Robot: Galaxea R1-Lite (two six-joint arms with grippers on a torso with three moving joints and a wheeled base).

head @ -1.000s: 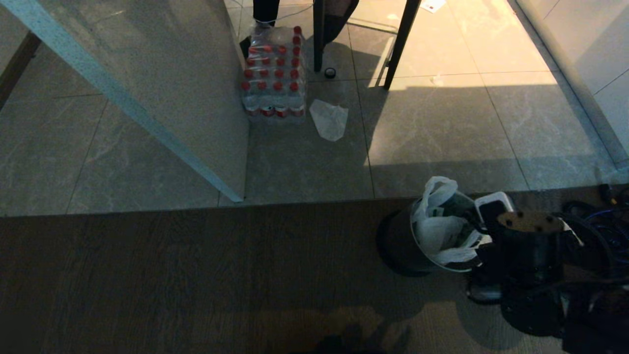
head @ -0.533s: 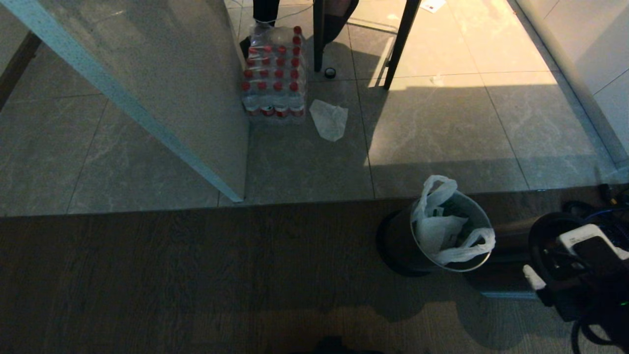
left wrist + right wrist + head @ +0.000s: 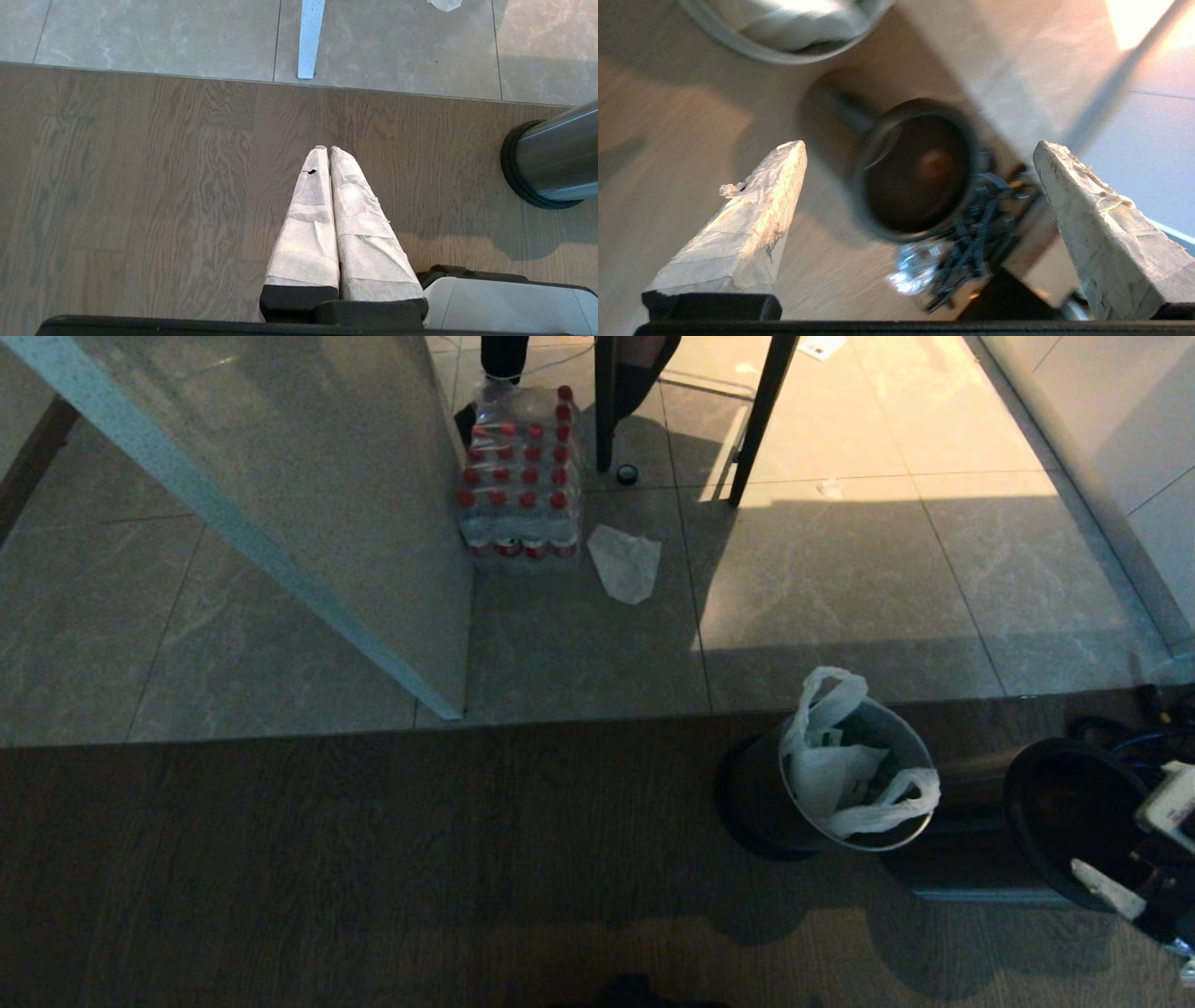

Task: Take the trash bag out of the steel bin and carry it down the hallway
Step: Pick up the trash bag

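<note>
Head view, bin: the steel bin (image 3: 822,803) is seen standing on the wood floor (image 3: 373,859), just short of the tiled hallway (image 3: 840,579), with the trash bag (image 3: 845,770) lining it and its loop handles draped over the rim.
Head view, right claw: the right claw (image 3: 1134,859) is found at the frame's right edge, beside a second dark bin (image 3: 1074,821); the steel bin lies apart from it, towards the robot's left.
Head view, clutter: a pack of bottles (image 3: 520,476) and a flat white scrap (image 3: 624,563) are seen far ahead on the tiles.
Left wrist view: the left claw (image 3: 325,151) is pressed together, empty, parked over the wood floor; the steel bin (image 3: 553,158) stands off to one side of it.
Right wrist view: the right claw (image 3: 920,149) is spread wide and holds nothing; the dark bin (image 3: 915,172) lies below, between its fingers (image 3: 752,205), and the trash bag (image 3: 794,21) is glimpsed beyond the fingertips.
Step in hand: judged to be the approach, with the bag not yet grasped.
Next move: the spread claw would need to be brought over the bin's rim and closed on a loop handle, then lifted straight up.
</note>
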